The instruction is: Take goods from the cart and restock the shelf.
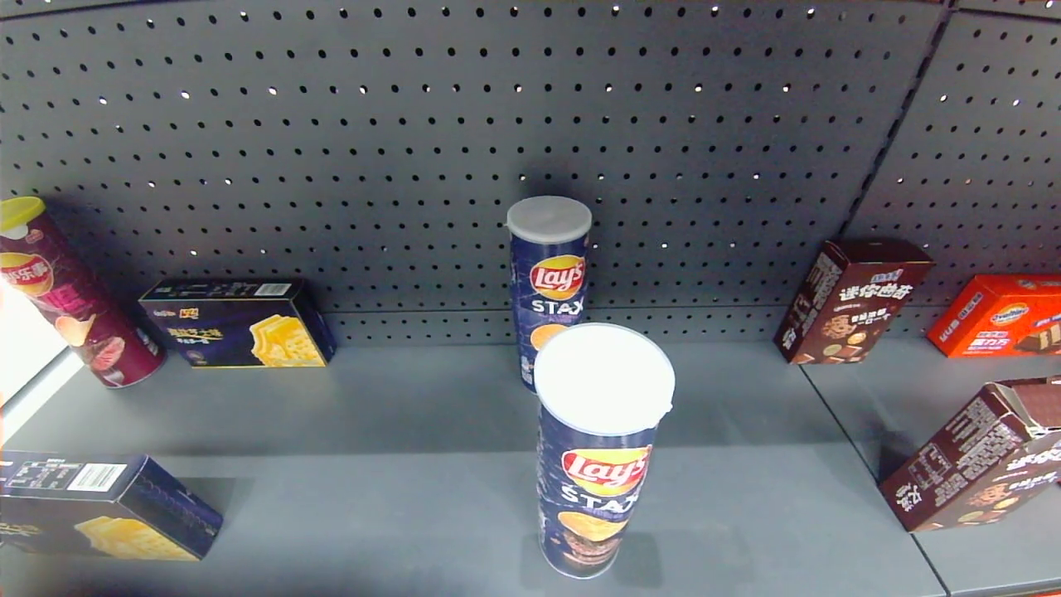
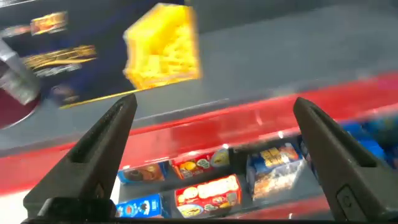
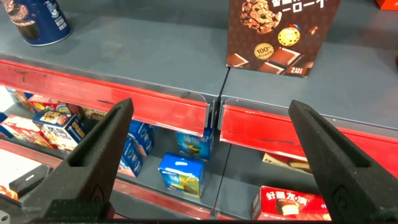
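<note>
— On the grey shelf ahead of us, going by the head view, what do we have?
— Two blue cans of crisps, both upright under pale lids; the front can stands near the shelf's front edge; the rear can stands behind it, close to the pegboard. Off to the left we see a maroon can beside a dark blue box, and a second blue box nearer the front; to the right a rear brown box, an orange box and a front brown box.
— And from the left wrist?
— We find the left gripper with its fingers spread wide; beyond it a blue carton with a yellow picture sits on the shelf, above a red edge strip; coloured packets lie on the level below.
— The right wrist?
— Our right gripper is likewise spread wide; past it a brown carton stands on the shelf just above the red strip; we cannot tell which of the two brown boxes it is. The foot of a blue can rests on the same shelf, well apart from that carton; blue packs and a red pack sit on the level underneath.
</note>
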Tool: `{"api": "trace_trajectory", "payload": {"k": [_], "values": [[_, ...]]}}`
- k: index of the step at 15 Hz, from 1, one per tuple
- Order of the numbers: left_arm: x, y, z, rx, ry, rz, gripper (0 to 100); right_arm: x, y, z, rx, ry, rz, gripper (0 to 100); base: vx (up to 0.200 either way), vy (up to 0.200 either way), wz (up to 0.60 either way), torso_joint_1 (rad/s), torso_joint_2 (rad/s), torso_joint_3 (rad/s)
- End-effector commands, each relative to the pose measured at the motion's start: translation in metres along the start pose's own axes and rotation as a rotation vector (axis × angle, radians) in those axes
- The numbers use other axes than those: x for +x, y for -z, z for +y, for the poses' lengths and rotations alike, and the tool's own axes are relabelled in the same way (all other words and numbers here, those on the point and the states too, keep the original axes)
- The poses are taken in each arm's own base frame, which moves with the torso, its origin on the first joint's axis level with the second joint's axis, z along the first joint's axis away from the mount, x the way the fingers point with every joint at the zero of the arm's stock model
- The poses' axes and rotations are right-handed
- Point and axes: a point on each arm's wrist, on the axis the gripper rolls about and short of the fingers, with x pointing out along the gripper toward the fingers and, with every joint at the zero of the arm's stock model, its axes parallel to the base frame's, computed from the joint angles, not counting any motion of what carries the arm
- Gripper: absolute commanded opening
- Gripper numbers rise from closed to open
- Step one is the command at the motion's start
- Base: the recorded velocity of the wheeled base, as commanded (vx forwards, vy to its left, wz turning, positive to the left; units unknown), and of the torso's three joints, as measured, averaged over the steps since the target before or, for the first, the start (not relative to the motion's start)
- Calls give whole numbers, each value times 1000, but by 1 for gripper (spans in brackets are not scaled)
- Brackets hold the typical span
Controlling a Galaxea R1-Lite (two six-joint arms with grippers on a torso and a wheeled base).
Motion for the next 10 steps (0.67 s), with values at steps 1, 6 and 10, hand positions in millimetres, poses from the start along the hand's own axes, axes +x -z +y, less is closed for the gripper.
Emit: {"api": "trace_trajectory", "payload": {"k": [1, 6, 10], "values": [[0, 0, 0, 3, 6, 1, 100, 0, 0, 0, -1, 10, 0, 100, 0, 0, 0, 0, 0, 0], [0, 0, 0, -22, -4, 3, 100, 21, -168, -2, 78, 43, -192, 100, 0, 0, 0, 0, 0, 0], [0, 0, 0, -22, -4, 4, 100, 51, -197, 2, 18, -125, -132, 100, 0, 0, 0, 0, 0, 0]]}}
